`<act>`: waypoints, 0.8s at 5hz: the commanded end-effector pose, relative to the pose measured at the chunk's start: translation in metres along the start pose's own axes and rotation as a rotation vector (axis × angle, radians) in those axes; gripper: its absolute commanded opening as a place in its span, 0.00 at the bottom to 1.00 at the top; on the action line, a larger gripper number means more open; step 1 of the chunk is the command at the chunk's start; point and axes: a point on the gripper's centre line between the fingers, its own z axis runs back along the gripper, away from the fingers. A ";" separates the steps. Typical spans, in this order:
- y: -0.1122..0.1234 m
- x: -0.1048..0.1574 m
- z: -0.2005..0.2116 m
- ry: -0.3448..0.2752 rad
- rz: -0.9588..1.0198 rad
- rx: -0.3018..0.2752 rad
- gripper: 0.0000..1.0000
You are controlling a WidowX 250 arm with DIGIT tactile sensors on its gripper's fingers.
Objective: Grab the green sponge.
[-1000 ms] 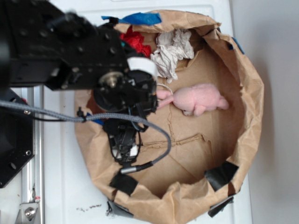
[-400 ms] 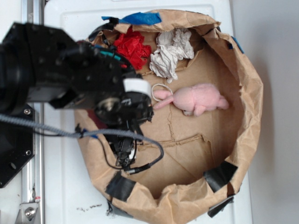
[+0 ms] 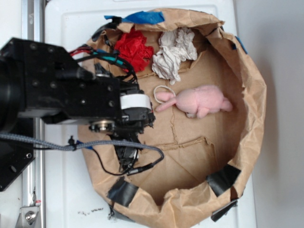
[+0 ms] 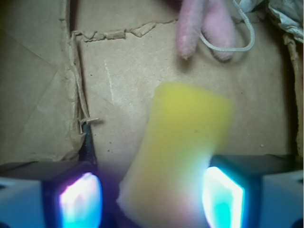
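Note:
The green sponge (image 4: pixel 190 128) is really a yellow foam slab with rounded corners. It lies on the brown paper floor in the wrist view, tilted, with its near end between my fingers. My gripper (image 4: pixel 152 197) is open around it: the right finger (image 4: pixel 223 199) is against the sponge's edge, while a dark gap separates the left finger (image 4: pixel 78 202) from it. In the exterior view my gripper (image 3: pixel 127 154) sits low inside the paper bin's left side, and the black arm hides the sponge.
A pink plush bunny (image 3: pixel 202 100) lies mid-bin, its ears (image 4: pixel 204 28) and a white string loop (image 4: pixel 228 45) just beyond the sponge. A red fabric wad (image 3: pixel 133 47) and an off-white rag bundle (image 3: pixel 173 52) sit at the back. Crumpled paper walls (image 3: pixel 254 95) ring everything.
The arm has swung left and lower, uncovering the red wad and the bunny's ears. The gripper has stayed at the bin's left side.

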 end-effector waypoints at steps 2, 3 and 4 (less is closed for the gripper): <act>-0.005 0.002 0.004 -0.013 -0.037 -0.020 0.00; -0.005 0.002 0.005 -0.015 -0.036 -0.031 0.00; -0.001 0.000 0.016 -0.039 -0.035 -0.063 0.00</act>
